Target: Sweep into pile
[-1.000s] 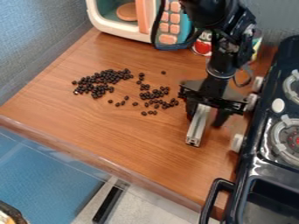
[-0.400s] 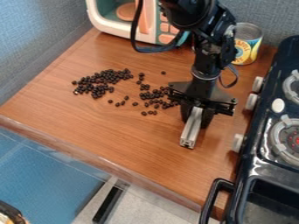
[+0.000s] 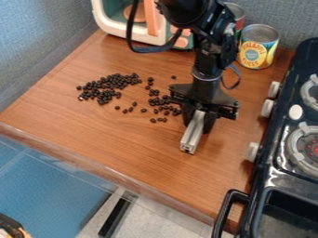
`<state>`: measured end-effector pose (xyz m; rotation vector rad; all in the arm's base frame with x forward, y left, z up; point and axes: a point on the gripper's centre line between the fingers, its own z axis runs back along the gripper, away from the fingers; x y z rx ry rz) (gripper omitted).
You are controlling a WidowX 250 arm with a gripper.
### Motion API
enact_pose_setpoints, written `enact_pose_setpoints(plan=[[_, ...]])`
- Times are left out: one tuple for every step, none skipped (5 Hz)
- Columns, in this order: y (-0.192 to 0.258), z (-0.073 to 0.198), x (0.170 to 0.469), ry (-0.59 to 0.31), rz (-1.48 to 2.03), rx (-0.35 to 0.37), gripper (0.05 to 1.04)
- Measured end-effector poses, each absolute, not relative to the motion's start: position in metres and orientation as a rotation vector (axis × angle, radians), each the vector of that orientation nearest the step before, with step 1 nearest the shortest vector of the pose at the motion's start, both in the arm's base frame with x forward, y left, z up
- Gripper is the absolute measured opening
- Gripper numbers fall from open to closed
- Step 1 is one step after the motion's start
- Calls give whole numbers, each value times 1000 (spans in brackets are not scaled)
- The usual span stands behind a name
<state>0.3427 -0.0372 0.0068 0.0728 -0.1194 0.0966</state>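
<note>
Oven point(image 3: 119, 30) holding disc point(image 3: 135, 13); cans point(image 3: 257, 45) standing near wall point(image 3: 295, 21). Beans point(image 3: 107, 86) lying loose on tabletop point(image 3: 112, 132). My claw point(image 3: 197, 124) gripping bar point(image 3: 192, 136).

Pellets point(image 3: 104, 86): small, round, black, loose; scattered on the wooden counter point(image 3: 124, 148) as a dense patch at left and a looser patch at right, with strays between them and around.
Bar point(image 3: 193, 133): straight, silver-grey, grooved; held at its upper end, slanting toward the lower left of the view, just right of the looser patch.
</note>
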Motion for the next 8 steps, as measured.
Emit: enact_pose_setpoints(plan=[[-28, 6, 347, -136, 97, 84, 387], [-11, 5, 361, -167, 105, 109, 387], [34, 4, 365, -183, 181, 146, 387], [49, 4, 373, -201, 174, 178, 387], [73, 4, 375, -218, 197, 182, 387], [89, 3, 372, -211, 219, 184, 387], [105, 3, 368, -210, 241, 181, 387], [116, 3, 364, -204, 269, 166, 387]])
